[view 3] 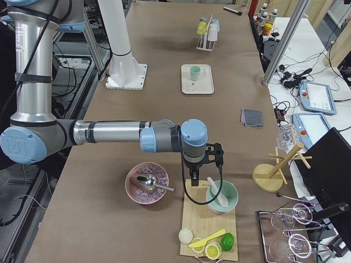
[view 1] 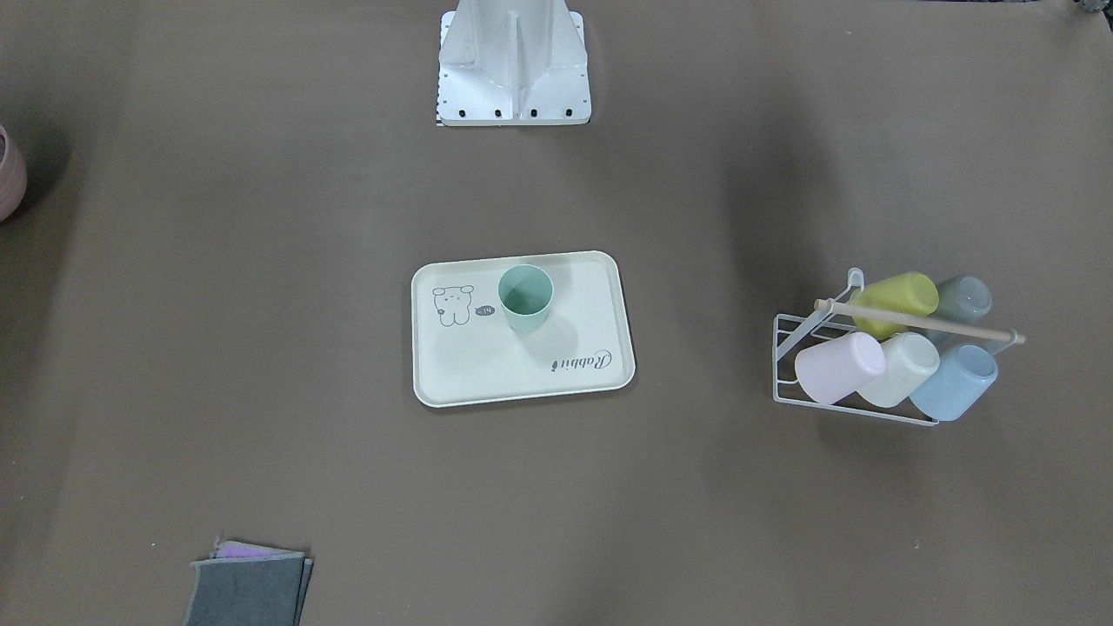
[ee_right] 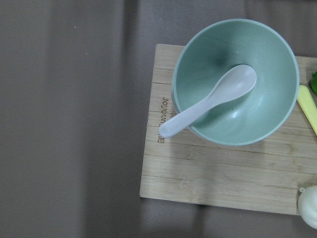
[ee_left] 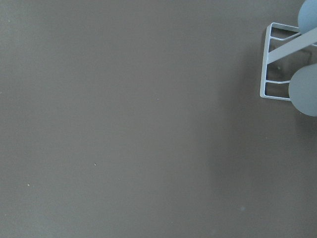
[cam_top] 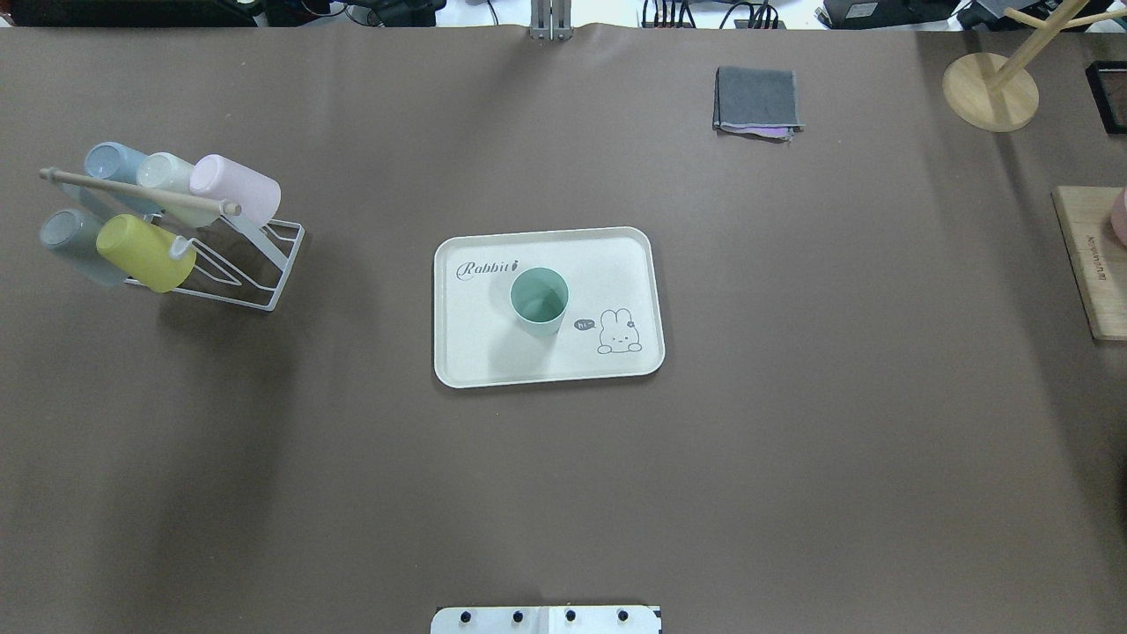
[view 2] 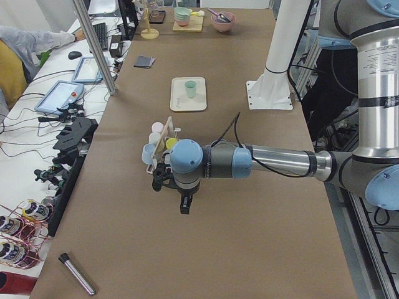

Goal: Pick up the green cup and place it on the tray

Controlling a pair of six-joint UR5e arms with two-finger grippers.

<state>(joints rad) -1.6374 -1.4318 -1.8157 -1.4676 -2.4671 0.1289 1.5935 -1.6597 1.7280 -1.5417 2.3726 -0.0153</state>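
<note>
The green cup (view 1: pixel 525 298) stands upright and open-topped on the cream tray (view 1: pixel 487 369), near the tray's middle on the side toward the robot's base. Both show in the overhead view, cup (cam_top: pixel 539 300) on tray (cam_top: pixel 475 352), and small in the side views (view 2: pixel 191 89) (view 3: pixel 194 73). My left gripper (view 2: pixel 185 204) shows only in the exterior left view, hanging over bare table beside the cup rack, far from the tray. My right gripper (view 3: pixel 194 176) shows only in the exterior right view, over the wooden board. I cannot tell whether either is open or shut.
A white wire rack (cam_top: pixel 264 264) holds several pastel cups, among them a yellow-green one (cam_top: pixel 145 254); its corner shows in the left wrist view (ee_left: pixel 270 64). A folded grey cloth (cam_top: pixel 757 99) lies far off. A green bowl with a spoon (ee_right: pixel 235 82) sits on a wooden board (ee_right: pixel 208 173).
</note>
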